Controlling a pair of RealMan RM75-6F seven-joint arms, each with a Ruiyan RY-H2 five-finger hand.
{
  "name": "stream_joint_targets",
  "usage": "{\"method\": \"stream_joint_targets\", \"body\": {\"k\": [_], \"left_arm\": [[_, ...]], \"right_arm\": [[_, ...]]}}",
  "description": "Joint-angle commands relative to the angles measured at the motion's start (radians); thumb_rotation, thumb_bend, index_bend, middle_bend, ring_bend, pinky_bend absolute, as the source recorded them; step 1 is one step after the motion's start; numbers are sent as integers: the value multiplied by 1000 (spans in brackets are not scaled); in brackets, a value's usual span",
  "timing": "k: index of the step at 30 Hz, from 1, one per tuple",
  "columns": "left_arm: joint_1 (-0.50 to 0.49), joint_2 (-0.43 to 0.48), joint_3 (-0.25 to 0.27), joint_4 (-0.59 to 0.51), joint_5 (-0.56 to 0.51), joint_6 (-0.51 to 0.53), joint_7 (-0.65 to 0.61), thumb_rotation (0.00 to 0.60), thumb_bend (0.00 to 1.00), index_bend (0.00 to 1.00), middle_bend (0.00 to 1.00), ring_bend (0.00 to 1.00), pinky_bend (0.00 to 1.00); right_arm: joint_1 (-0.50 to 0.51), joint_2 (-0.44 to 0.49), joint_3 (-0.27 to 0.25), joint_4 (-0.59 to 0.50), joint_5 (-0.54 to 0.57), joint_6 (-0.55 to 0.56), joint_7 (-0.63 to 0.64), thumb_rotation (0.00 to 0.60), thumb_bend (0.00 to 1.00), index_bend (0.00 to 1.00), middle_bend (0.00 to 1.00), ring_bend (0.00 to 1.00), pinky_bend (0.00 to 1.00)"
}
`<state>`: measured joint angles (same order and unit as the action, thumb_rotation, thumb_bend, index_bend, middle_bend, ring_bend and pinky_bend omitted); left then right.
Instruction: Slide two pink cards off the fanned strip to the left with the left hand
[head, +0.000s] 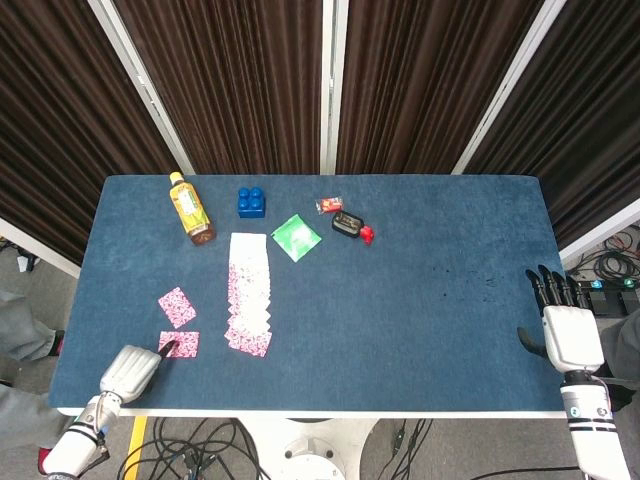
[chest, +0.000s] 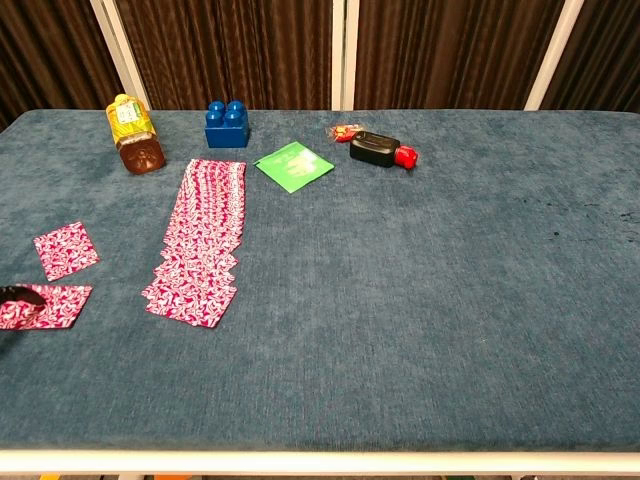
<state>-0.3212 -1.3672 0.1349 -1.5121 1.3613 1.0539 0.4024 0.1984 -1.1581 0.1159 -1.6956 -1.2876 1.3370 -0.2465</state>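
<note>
The fanned strip of pink cards (head: 248, 292) (chest: 203, 235) runs from the table's middle left toward the front. Two single pink cards lie apart to its left: one (head: 177, 307) (chest: 66, 250) further back, the other (head: 181, 343) (chest: 50, 305) nearer the front edge. My left hand (head: 130, 368) sits at the front-left corner, fingers curled, with one dark fingertip (chest: 14, 293) pressing the near card's left end. My right hand (head: 563, 328) hovers at the table's right edge, fingers spread, holding nothing.
At the back lie a tea bottle (head: 190, 209) (chest: 131, 134) and a blue block (head: 251, 201) (chest: 226, 124). Behind and right of the strip lie a green packet (head: 296, 237), a small red wrapper (head: 328, 205) and a black-and-red object (head: 351, 225). The blue table (head: 440, 310) ends just in front of my left hand.
</note>
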Motion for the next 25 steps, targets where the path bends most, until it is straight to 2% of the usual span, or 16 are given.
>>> {"method": "stream_joint_targets", "body": {"k": [1, 8, 10, 12, 16, 18, 19, 20, 22, 25], "left_arm": [[0, 17, -21, -30, 13, 30, -24, 600, 724, 113, 787, 877, 825], [2, 59, -112, -87, 56, 166, -84, 600, 656, 112, 781, 866, 825], [18, 35, -157, -64, 64, 250, -102, 600, 615, 113, 713, 792, 802], [29, 10, -191, -34, 55, 305, -105, 600, 544, 115, 595, 638, 712], [39, -7, -236, -9, 9, 344, -75, 600, 330, 117, 168, 122, 319], [42, -11, -246, -6, 5, 355, -83, 579, 275, 116, 51, 23, 170], [45, -16, -249, 0, 6, 365, -90, 531, 251, 116, 14, 2, 103], [47, -20, -250, 4, 9, 371, -93, 480, 237, 116, 2, 0, 76], [51, -25, -246, 13, 15, 376, -97, 431, 221, 116, 0, 0, 62], [56, -29, -241, 21, 21, 381, -99, 431, 216, 116, 0, 0, 60]], "right_arm": [[0, 3, 2, 0, -4, 4, 5, 600, 207, 0, 0, 0, 0], [-5, 13, 8, -2, -16, 22, 22, 600, 207, 0, 0, 0, 0], [-7, 13, 10, 2, -22, 30, 31, 600, 209, 0, 0, 0, 0], [-9, 12, 12, 7, -31, 38, 42, 600, 210, 0, 0, 0, 0], [-16, 6, 10, 30, -72, 73, 55, 600, 198, 0, 0, 0, 0], [-20, -2, 9, 52, -95, 101, 35, 600, 171, 0, 0, 0, 0], [-24, -10, 9, 66, -105, 121, 14, 600, 153, 0, 0, 0, 0], [-27, -15, 9, 73, -110, 132, -2, 600, 135, 0, 0, 0, 0], [-32, -23, 8, 77, -109, 140, -23, 600, 115, 0, 0, 0, 0], [-32, -31, 8, 76, -101, 134, -24, 600, 112, 0, 0, 0, 0]]}}
